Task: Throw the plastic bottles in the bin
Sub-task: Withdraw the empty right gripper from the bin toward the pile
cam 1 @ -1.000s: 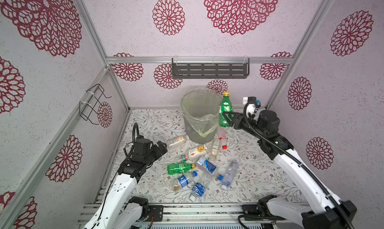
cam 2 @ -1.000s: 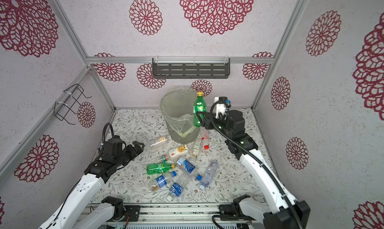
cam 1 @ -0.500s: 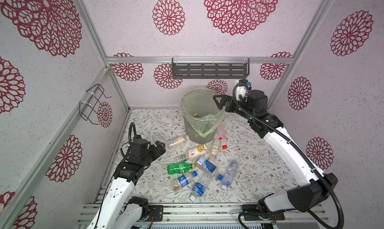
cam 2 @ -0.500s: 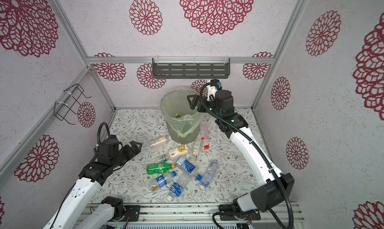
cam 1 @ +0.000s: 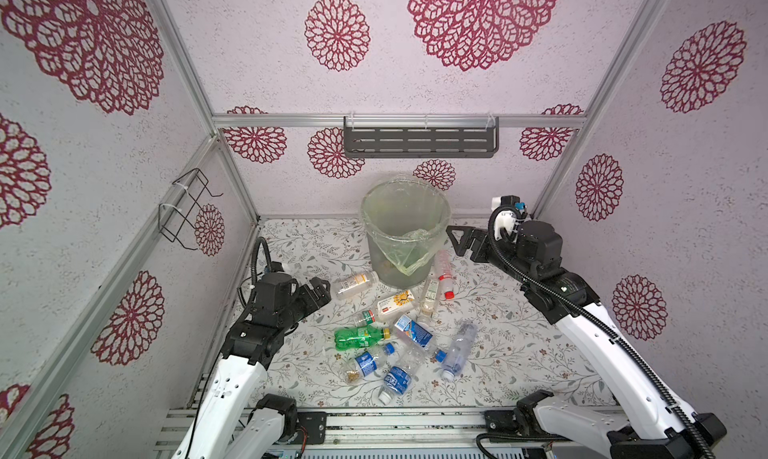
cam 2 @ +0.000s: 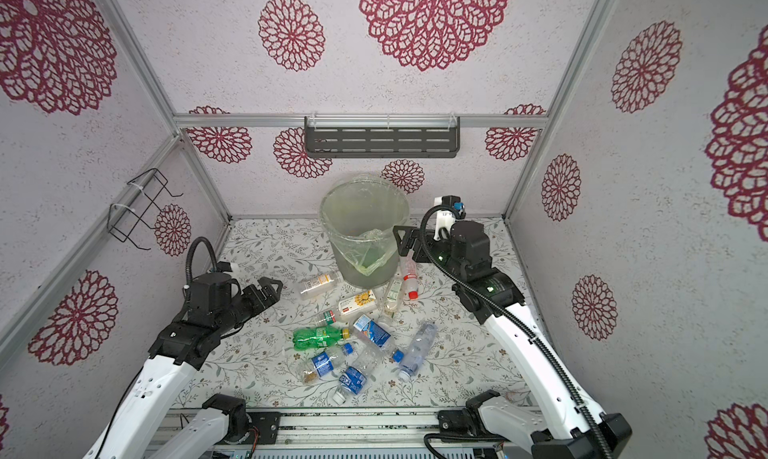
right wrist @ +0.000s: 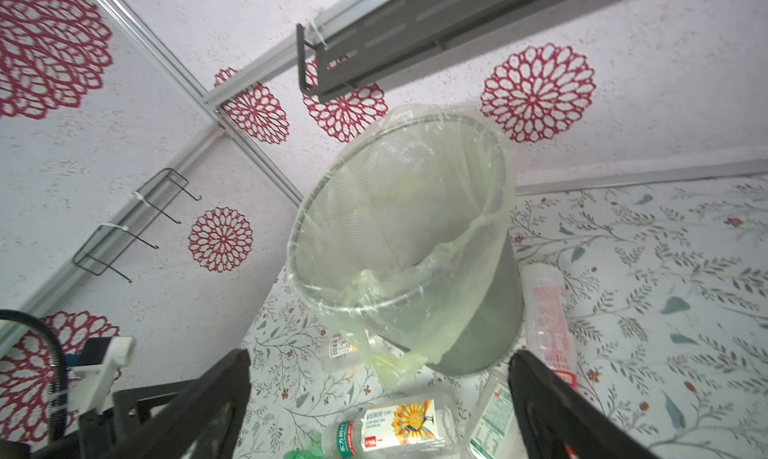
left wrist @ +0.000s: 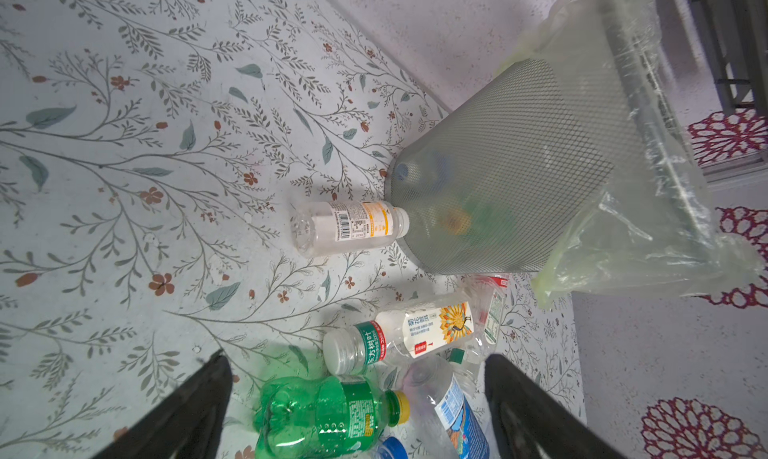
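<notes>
The bin, a grey mesh bucket with a yellowish bag, stands at the back middle. Through its wall green and yellow shapes show near the bottom. Several plastic bottles lie in front of it, among them a green one, a sunflower-label one and a red-capped one. My right gripper is open and empty, just right of the bin. My left gripper is open and empty above the floor, left of the pile.
A white-label bottle lies against the bin's left foot. A grey slotted shelf hangs on the back wall above the bin and a wire rack on the left wall. Walls close in three sides.
The right gripper held a green bottle upright beside the bin's rim, opened over the rim, and has drawn back to the right, empty. The left arm shifted only slightly.
</notes>
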You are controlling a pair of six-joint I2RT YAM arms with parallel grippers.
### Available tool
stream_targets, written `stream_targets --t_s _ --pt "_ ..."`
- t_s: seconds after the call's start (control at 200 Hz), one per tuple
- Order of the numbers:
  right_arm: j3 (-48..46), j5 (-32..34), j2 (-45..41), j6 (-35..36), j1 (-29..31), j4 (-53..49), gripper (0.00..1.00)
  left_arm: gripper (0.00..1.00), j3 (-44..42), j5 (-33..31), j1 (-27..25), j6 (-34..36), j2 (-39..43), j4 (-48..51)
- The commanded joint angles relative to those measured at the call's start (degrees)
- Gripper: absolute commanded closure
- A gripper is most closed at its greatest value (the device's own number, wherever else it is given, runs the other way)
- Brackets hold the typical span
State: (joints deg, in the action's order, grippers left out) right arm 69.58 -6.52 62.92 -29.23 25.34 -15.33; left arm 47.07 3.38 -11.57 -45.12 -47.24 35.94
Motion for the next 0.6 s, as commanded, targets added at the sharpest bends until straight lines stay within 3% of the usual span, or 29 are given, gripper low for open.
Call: stream_targets --t_s 0.0,0.595 --pt "-2.23 3.24 -2.62 -1.02 0.23 -0.1 0.01 0.03 0.53 0.13 0.41 1.96 0.4 1.76" --pt "-17.32 9.56 -11.01 -6.37 0.18 -0.76 0.01 0.03 -3.12 3.78 0.41 1.19 2.33 1.5"
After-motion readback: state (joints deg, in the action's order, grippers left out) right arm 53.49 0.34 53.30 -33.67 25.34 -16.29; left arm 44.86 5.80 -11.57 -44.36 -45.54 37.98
